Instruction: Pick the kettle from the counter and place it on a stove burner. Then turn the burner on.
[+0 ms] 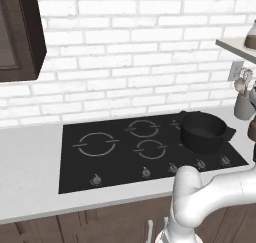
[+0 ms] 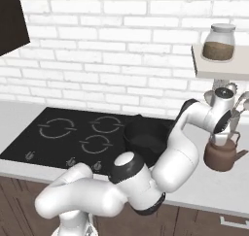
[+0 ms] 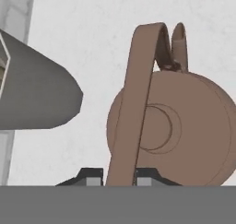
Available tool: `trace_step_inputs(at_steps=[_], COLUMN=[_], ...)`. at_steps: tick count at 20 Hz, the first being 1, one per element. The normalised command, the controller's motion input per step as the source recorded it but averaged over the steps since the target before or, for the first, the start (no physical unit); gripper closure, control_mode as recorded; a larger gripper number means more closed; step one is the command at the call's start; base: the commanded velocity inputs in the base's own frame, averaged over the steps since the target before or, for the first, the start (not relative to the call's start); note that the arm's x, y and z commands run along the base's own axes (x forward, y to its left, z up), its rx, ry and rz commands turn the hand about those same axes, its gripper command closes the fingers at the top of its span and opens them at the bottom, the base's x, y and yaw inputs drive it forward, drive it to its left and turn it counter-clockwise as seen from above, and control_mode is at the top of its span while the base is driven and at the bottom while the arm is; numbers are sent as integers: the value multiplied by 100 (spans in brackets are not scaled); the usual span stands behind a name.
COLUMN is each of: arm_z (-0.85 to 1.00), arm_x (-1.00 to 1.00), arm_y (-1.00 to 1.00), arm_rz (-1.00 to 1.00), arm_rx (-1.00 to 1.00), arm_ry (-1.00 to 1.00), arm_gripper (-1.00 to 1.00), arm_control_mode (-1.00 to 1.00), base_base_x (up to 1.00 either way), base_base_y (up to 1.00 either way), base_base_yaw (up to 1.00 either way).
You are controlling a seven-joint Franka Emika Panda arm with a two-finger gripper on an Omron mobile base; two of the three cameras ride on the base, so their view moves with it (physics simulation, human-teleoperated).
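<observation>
kettle [image 3: 184,131] handle between jaws, fingertips [image 3: 94,177] flanking it narrowly; grip contact unclear.

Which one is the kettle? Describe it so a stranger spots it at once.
Start at the black cooktop and go right, past the black pot, to the grey counter under the wall shelf. The kettle is there: small, squat, copper-brown, with a thin arched handle, unlike the bigger black pot.
</observation>
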Motion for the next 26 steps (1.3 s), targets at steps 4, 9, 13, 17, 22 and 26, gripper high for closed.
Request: trace_step_inputs(at_steps=[4, 9, 13, 17, 22, 26], arm_z=[36, 83, 93, 100, 87, 71], arm_x=[-17, -35, -40, -42, -33, -30], arm_y=[2, 38, 76, 94, 100, 100], arm_rz=[0, 1, 1, 0, 0, 0], arm_rx=[1, 0, 0, -1, 0, -1], arm_ry=[-9, -25, -28, -26, -22, -30], arm_gripper=[100, 100, 100, 100, 100, 100], arm_control_mode=[-100, -100, -100, -100, -100, -100], base_base_x=[0, 0, 0, 0, 0, 0], base_base_y=[0, 0, 0, 0, 0, 0], base_base_yaw=[0, 0, 0, 0, 0, 0])
